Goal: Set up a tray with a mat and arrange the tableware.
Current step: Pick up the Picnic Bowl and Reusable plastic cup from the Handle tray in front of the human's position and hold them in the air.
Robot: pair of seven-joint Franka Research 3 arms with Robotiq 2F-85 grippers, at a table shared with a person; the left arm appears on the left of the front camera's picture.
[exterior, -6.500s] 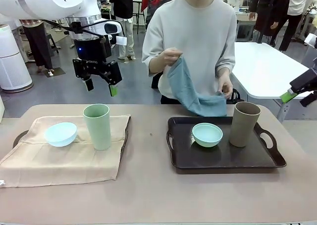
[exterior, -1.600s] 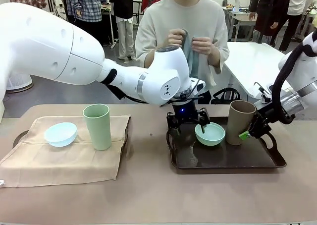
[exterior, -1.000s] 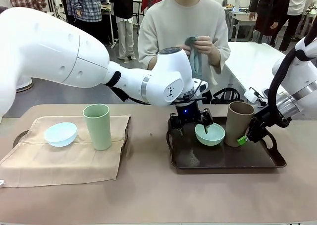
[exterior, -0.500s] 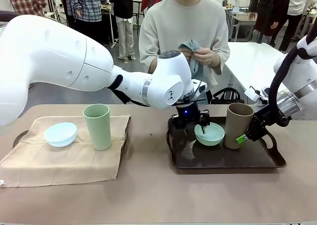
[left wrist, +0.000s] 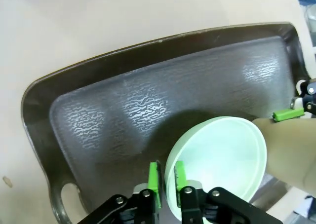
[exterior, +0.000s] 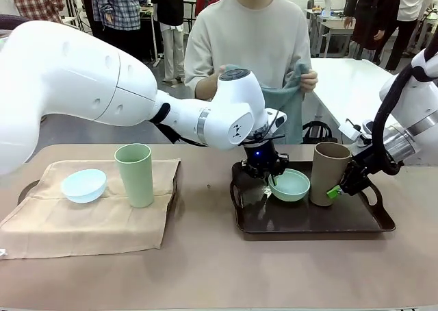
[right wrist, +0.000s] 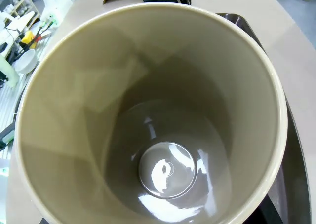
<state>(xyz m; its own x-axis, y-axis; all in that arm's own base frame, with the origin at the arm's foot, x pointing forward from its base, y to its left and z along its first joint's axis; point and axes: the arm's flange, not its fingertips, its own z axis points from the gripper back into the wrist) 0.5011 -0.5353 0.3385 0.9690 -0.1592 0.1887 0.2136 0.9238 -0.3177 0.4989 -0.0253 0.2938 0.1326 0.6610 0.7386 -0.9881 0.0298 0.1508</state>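
Observation:
My left gripper [exterior: 267, 177] reaches across to the dark tray [exterior: 301, 219] and is closing on the near rim of the mint green bowl [exterior: 290, 185], which sits tilted. In the left wrist view the gripper [left wrist: 166, 182] has that rim between its green pads, bowl [left wrist: 219, 157] over tray [left wrist: 108, 115]. My right gripper [exterior: 337, 190] is shut against the lower side of the tan-brown cup [exterior: 328, 172]. The right wrist view looks into the cup [right wrist: 148, 120]. A beige mat [exterior: 89, 222] on the left carries the pale blue bowl [exterior: 83, 185] and light green cup [exterior: 135, 174].
A person at the far side holds a blue-green cloth [exterior: 291, 95] spread between both hands above the table's far edge. A second tray's handle [exterior: 26, 190] pokes out from under the mat. Bare tabletop [exterior: 205, 270] runs along the front and between the two trays.
Both grippers were open; the left is now closing on the bowl's rim, the right is shut on the cup. The bowl has tipped up. The person has spread the cloth out.

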